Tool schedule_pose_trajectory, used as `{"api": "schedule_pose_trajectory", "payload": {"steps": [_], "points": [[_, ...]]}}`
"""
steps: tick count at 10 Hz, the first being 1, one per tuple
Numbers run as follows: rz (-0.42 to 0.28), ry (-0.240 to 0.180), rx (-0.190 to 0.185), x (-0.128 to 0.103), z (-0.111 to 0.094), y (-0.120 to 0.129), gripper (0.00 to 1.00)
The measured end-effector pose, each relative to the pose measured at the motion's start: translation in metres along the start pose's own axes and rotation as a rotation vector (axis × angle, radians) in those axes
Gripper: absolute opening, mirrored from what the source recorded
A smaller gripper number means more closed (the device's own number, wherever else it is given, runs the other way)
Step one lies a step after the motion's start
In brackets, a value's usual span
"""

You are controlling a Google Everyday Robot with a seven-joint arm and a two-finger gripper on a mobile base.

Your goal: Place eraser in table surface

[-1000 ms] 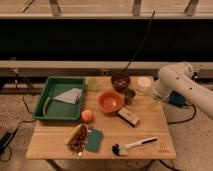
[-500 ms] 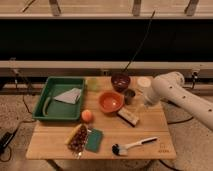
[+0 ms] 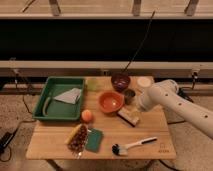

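The eraser (image 3: 128,116), a small cream-topped block with a dark base, lies on the light wooden table surface (image 3: 150,131), just right of the orange bowl (image 3: 111,101). My white arm reaches in from the right. Its gripper (image 3: 139,107) hangs just above and to the right of the eraser's far end. The arm's end hides the gripper's tip, and I cannot tell whether it touches the eraser.
A green tray (image 3: 52,86) at the left holds a grey cloth (image 3: 69,95). A dark red bowl (image 3: 120,80), a small dark cup (image 3: 129,95) and a white disc (image 3: 144,81) stand behind. An orange fruit (image 3: 87,115), teal sponge (image 3: 93,140), snack bag (image 3: 77,139) and brush (image 3: 132,146) lie in front.
The arm has swung left and down from the table's right back corner, bringing the gripper over the eraser. The objects on the table have not moved.
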Motion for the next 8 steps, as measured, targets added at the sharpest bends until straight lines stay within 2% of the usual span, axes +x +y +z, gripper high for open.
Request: {"api": "schedule_pose_trajectory", "payload": {"steps": [4, 8], "points": [[0.08, -0.033, -0.03, 0.008, 0.015, 0.014, 0.65], [0.134, -0.025, -0.082, 0.016, 0.038, 0.013, 0.65]]}}
